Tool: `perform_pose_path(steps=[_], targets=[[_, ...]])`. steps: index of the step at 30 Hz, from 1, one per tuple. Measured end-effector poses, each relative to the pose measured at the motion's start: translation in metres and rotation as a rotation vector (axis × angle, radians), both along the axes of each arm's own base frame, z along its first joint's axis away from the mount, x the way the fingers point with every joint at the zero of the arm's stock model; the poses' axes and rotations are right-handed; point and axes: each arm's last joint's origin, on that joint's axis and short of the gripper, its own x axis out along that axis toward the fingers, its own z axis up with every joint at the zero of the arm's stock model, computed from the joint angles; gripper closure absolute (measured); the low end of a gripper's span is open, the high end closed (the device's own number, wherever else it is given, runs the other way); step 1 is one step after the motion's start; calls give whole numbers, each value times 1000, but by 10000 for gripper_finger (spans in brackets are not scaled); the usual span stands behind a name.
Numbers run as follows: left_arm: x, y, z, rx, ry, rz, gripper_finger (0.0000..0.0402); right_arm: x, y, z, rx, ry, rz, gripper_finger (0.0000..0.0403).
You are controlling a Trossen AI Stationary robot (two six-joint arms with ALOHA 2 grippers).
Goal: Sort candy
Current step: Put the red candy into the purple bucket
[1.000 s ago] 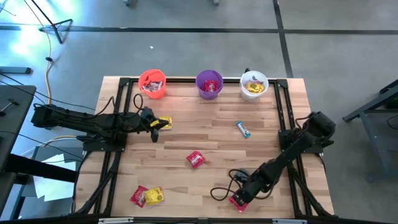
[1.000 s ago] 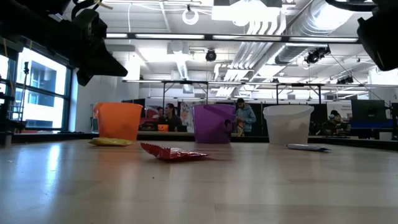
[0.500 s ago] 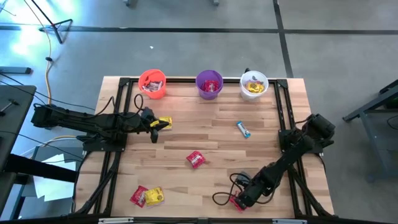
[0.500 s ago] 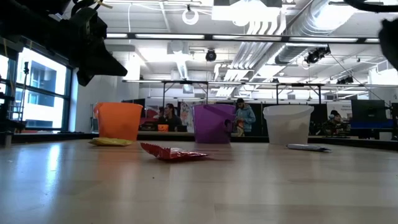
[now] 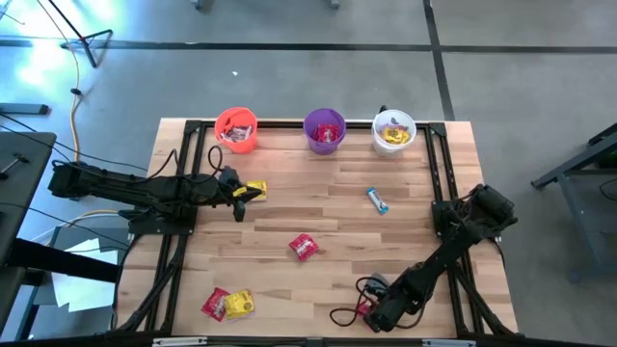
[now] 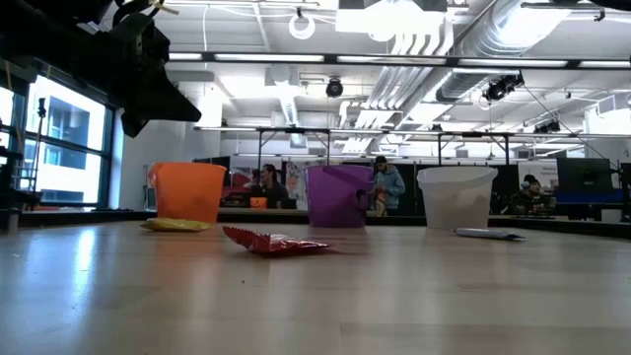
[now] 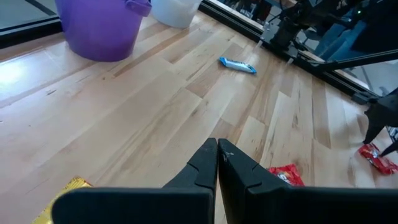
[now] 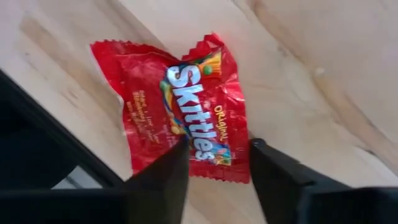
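Note:
My right gripper [image 8: 219,144] is open and points down at a red Skittles packet [image 8: 180,106] lying flat by the table's near edge [image 5: 364,310]. Its two fingers stand on either side of the packet's one end. My left gripper [image 7: 217,151] is shut and empty, raised above the table beside a yellow packet [image 5: 254,190] on the left half. Also lying flat are a red packet [image 5: 303,247] at mid-table, a red and yellow pair [image 5: 228,304] near-left, and a blue-and-white bar [image 5: 377,200]. My right gripper comes at the red packet from above, with one finger [image 8: 165,177] and the other [image 8: 280,180] astride its serrated end [image 8: 217,173]. Whether they touch it I cannot tell. The packet lies flat on the wood.
Orange [image 5: 236,129], purple [image 5: 324,130] and white [image 5: 393,132] cups stand in a row along the far edge, each with candy inside. Black frame rails [image 5: 443,183] run along the table's sides. A cable [image 5: 339,310] loops beside the right gripper. People sit in the room beyond.
My right gripper has moved a little toward the table's near edge, over the red packet, and its arm has left the low view. The left arm and all the candy have kept still.

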Motion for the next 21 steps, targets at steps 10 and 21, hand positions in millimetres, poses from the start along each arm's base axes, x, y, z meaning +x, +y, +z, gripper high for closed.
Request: perform_pose_path(steps=[10, 21], targets=[[0, 0, 0, 0, 0, 1, 401, 9, 3, 3, 28, -76, -38, 387], [5, -9, 6, -186, -92, -191, 401, 61, -28, 34, -141, -275, -111, 400]])
